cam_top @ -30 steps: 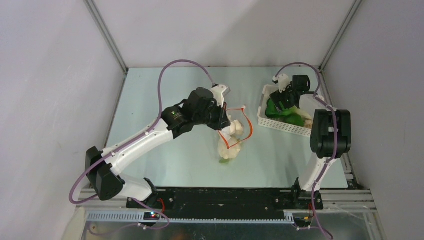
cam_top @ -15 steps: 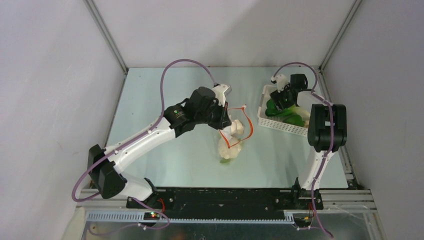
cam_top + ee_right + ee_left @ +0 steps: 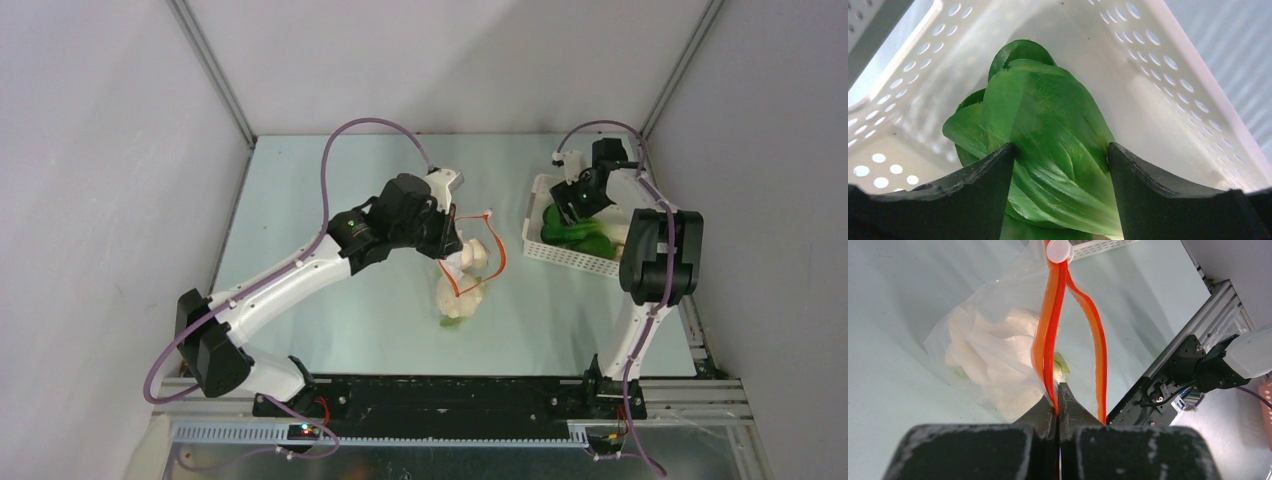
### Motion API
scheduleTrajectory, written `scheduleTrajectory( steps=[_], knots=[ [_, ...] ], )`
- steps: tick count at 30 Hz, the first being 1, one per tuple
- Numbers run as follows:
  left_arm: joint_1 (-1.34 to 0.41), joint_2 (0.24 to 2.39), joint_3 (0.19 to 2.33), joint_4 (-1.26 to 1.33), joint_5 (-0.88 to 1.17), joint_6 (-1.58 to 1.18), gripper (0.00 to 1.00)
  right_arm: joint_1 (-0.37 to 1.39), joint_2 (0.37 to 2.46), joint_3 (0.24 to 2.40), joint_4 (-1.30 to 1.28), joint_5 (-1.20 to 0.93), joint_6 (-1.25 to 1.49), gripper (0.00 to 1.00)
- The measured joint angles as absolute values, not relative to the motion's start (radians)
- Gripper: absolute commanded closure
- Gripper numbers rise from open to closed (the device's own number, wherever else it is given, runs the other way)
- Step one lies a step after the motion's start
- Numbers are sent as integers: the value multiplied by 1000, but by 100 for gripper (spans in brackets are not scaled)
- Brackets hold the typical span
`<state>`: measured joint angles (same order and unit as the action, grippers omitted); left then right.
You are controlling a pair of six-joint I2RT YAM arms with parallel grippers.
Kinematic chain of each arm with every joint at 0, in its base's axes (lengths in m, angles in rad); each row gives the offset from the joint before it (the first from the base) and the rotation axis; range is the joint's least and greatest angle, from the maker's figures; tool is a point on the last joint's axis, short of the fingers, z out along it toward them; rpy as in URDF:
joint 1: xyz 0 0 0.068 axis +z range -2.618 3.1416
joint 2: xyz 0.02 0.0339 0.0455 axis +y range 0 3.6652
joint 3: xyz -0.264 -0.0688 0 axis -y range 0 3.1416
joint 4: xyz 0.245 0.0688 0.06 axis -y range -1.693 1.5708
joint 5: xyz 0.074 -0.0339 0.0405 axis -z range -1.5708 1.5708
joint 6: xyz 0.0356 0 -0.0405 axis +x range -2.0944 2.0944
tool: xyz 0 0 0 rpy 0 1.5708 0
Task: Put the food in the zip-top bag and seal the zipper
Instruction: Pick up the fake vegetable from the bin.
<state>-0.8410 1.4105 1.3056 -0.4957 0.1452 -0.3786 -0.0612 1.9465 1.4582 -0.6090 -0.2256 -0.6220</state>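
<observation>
Where the left gripper [image 3: 1058, 401] meets the bag [image 3: 1008, 285], its fingers [image 3: 1040, 417] are pressed together, pinching one lip of the orange-red zipper [image 3: 1048, 340] right at their tips. From that pinch the strip runs straight out ahead of the fingertips to a white slider [image 3: 1058, 250] at its far end. The other lip bows away to the right of the fingers, so the mouth gapes. Inside the bag, ahead and to the left of the fingertips, lies white cauliflower [image 3: 993, 355]. A bit of green [image 3: 1062, 362] shows just ahead of the tips, beside the pinched strip. The bag's body rests on the table [image 3: 893, 315].

The right gripper [image 3: 1060, 155] is down inside the basket [image 3: 1173, 75]. Its fingers [image 3: 983, 192] stand apart with a green leaf [image 3: 1048, 110] filling the gap between them, and each inner face touches one side of the leaf. The leaf reaches ahead past the fingertips toward the basket's far wall. Perforated walls rise to the left and right of the fingers. Whether the leaf is off the basket floor cannot be told.

From above, the left gripper [image 3: 447, 242] holds the zipper [image 3: 498, 250] over the bag [image 3: 460, 292] at mid-table. The right gripper [image 3: 576, 206] and leaf [image 3: 562, 230] are in the basket [image 3: 570, 262], well apart to its right.
</observation>
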Motion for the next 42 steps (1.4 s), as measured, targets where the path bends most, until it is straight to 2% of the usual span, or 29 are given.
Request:
scheduleTrajectory(
  steps=[7, 17, 19, 21, 22, 23, 24, 26, 29, 36, 42],
  knots=[
    [-841, 1411, 1306, -496, 145, -363, 100, -81, 1962, 1519, -748, -199, -630, 26],
    [-835, 1411, 1306, -496, 144, -356, 100, -78, 2005, 1520, -714, -166, -633, 27],
    [-835, 1411, 1306, -496, 142, -356, 100, -71, 2005, 1505, -688, -149, -642, 32],
    [-834, 1411, 1306, -496, 142, -357, 100, -65, 2005, 1493, -673, -135, -652, 45],
    [-834, 1411, 1306, -496, 142, -357, 100, -62, 2005, 1491, -672, -129, -656, 58],
    [-834, 1411, 1306, -496, 142, -357, 100, -60, 2005, 1491, -669, -128, -661, 64],
    [-834, 1411, 1306, -496, 142, -357, 100, -60, 2005, 1490, -667, -125, -665, 76],
    [-834, 1410, 1306, -495, 142, -357, 100, -60, 2005, 1490, -659, -125, -671, 89],
    [-834, 1408, 1306, -495, 142, -357, 100, -67, 2005, 1488, -650, -130, -670, 100],
    [-834, 1406, 1306, -492, 142, -358, 100, -65, 1972, 1474, -646, -142, -662, 100],
    [-834, 1406, 1306, -486, 141, -367, 100, -51, 1850, 1428, -622, -136, -604, 100]
  ],
)
